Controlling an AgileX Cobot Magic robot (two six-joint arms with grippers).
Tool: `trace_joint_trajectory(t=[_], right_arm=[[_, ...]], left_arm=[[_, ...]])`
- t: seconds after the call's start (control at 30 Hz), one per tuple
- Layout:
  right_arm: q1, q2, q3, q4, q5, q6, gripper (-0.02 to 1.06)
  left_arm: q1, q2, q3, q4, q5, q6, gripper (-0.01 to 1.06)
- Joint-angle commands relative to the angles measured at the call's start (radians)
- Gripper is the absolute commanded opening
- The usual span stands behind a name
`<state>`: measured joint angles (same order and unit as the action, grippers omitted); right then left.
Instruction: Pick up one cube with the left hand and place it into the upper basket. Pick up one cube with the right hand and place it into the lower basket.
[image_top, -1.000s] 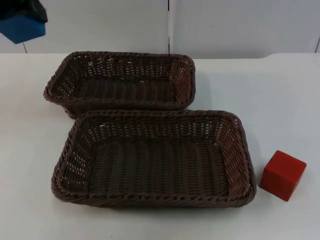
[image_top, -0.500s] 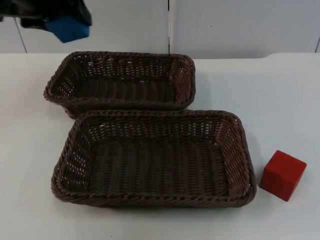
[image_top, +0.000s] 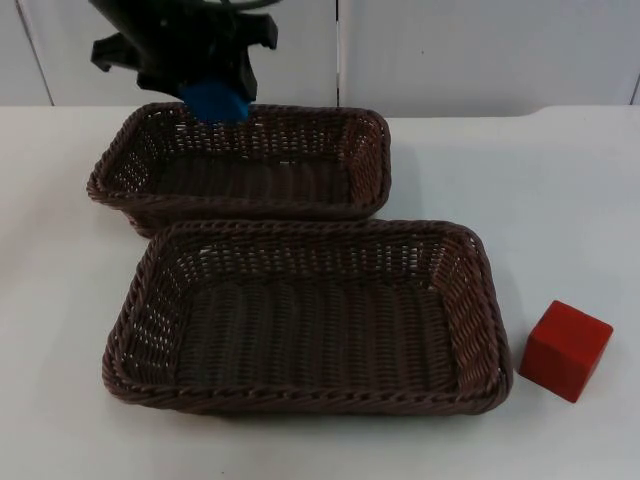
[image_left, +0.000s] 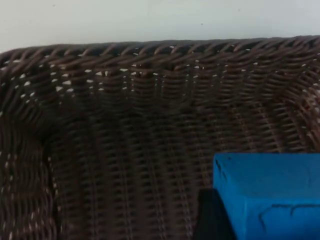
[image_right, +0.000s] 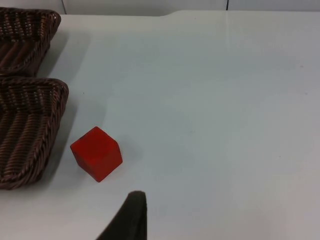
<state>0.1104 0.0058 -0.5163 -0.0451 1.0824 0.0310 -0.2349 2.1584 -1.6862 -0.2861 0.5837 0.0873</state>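
My left gripper (image_top: 205, 88) is shut on a blue cube (image_top: 217, 102) and hangs over the back rim of the upper brown wicker basket (image_top: 372, 160), towards its left half. In the left wrist view the blue cube (image_left: 270, 195) hovers above the woven floor of that basket (image_left: 125, 165). Nearer the table's front lies the lower wicker basket (image_top: 300, 228), with nothing in it. A red cube (image_top: 566, 349) rests on the table just right of it. My right gripper (image_right: 132, 217) waits above the table, a short way from the red cube (image_right: 96, 153).
The white table (image_top: 520, 180) ends at a grey partition wall (image_top: 480, 50) behind the baskets. Bare table surface stretches right of both baskets and around the red cube. The two baskets lie close together, one behind the other.
My left gripper has carried the blue cube from the upper left corner rightward and down, to above the upper basket's back rim. The red cube and both baskets have stayed put.
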Motion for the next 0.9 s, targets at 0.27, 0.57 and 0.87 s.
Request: trace_joint_trajectory(t=[0.27, 0.57, 0.87], right_arm=[[0.003, 0.002, 0.001, -0.004, -0.004, 0.006, 1.05], [0.003, 0.002, 0.001, -0.004, -0.004, 0.006, 1.05], [0.003, 0.002, 0.001, -0.004, -0.004, 0.006, 1.05]], left_arm=[[-0.005, 0.145, -0.136, 0.095, 0.001, -0.018, 0.00], [-0.005, 0.209, -0.135, 0.100, -0.022, -0.018, 0.16], [-0.005, 0.247, -0.135, 0.089, -0.024, -0.018, 0.46]])
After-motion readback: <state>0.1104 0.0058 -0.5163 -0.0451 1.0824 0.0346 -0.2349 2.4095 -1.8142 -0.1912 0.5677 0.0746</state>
